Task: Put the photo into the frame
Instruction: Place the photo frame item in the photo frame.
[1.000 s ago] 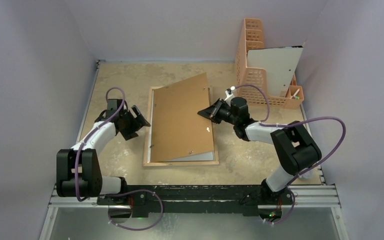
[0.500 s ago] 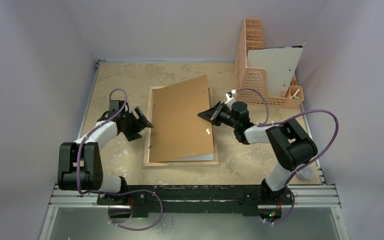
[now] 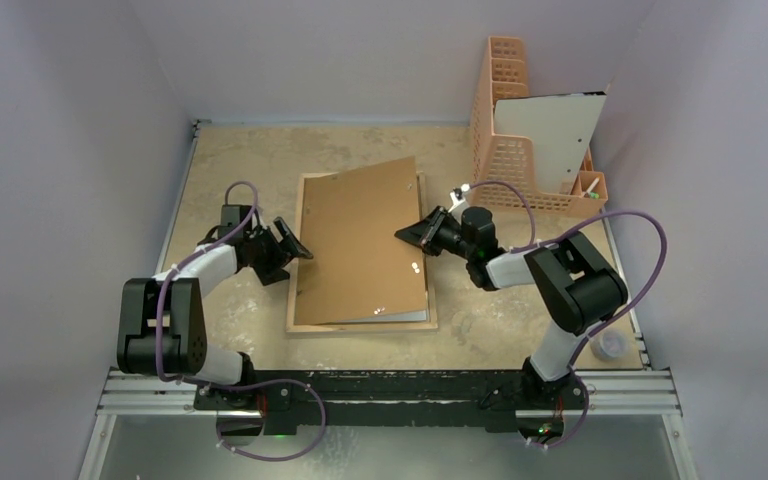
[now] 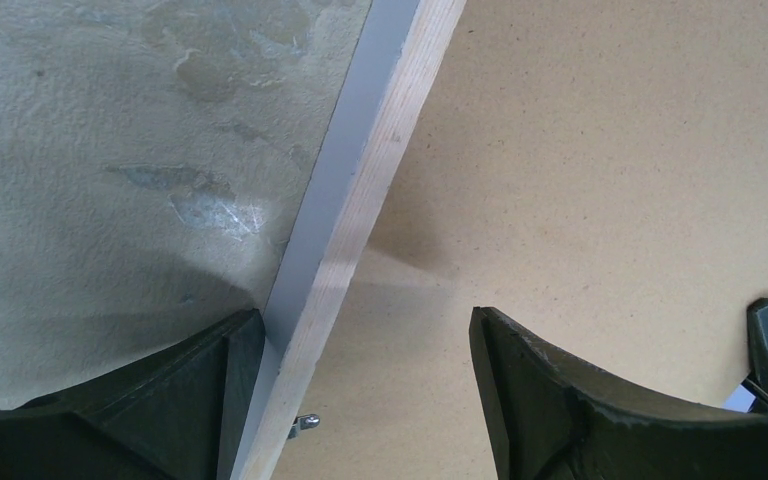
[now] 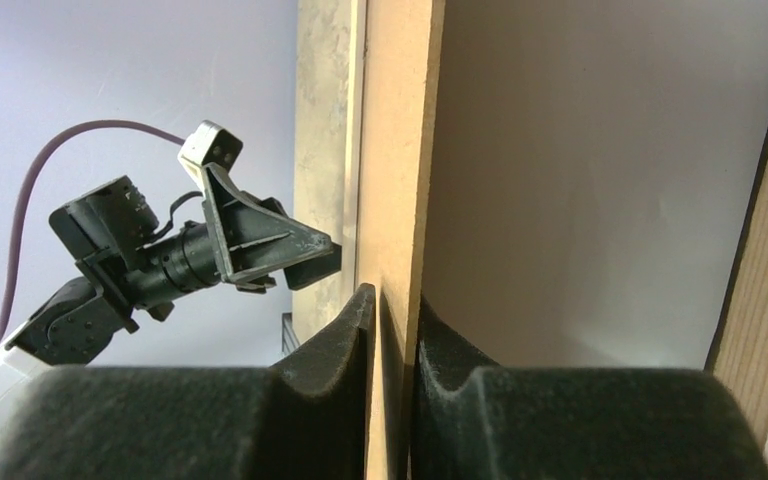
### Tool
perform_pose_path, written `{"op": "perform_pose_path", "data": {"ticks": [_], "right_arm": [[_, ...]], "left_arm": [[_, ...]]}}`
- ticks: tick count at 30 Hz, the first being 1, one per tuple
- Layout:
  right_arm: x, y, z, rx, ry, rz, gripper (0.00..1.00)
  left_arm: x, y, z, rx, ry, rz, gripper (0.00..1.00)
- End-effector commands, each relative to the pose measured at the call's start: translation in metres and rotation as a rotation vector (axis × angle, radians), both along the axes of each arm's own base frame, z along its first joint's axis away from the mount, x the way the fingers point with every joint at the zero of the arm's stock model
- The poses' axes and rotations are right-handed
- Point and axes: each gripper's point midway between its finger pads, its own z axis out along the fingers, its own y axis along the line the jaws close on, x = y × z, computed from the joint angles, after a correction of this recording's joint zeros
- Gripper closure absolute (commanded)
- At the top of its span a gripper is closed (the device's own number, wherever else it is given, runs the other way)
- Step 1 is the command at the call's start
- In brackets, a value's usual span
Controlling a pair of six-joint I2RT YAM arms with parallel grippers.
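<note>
Board [image 3: 365,240] being released at its edge by right hand [image 5: 395,298] should settle into frame [image 4: 380,170] beneath it (open left hand [image 4: 362,318] straddles the rim, ready to steady).

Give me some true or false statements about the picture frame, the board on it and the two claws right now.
1. The flat brown backing board lies askew on top of the wood-rimmed rectangular picture frame. True.
2. The left claw is clamped shut on the frame. False: its fingers stand wide apart, one on each side of the frame's left rim, gripping nothing.
3. The right claw has the board's edge between its fingers. True.
4. The orange plastic lattice basket stands at the near left, beside the left arm. False: it stands at the far right, beyond the right arm.
</note>
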Motion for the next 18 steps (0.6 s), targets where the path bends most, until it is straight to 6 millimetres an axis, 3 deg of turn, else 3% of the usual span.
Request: {"op": "perform_pose_path", "data": {"ticks": [1,12,18], "right_arm": [[-0.001,0.005,0.009,0.005,-0.064,0.030,0.80],[0.003,-0.003,-0.008,-0.122,-0.010,0.003,0.40],[0.005,-0.008,-0.014,-0.196,0.010,0.003,0.32]], "left_arm": [[0.007,-0.007,0.008,-0.040,-0.037,-0.012,0.22],[0.011,-0.004,0.011,-0.017,-0.044,-0.015,0.22],[0.013,-0.002,0.014,-0.002,-0.048,-0.016,0.22]]}}
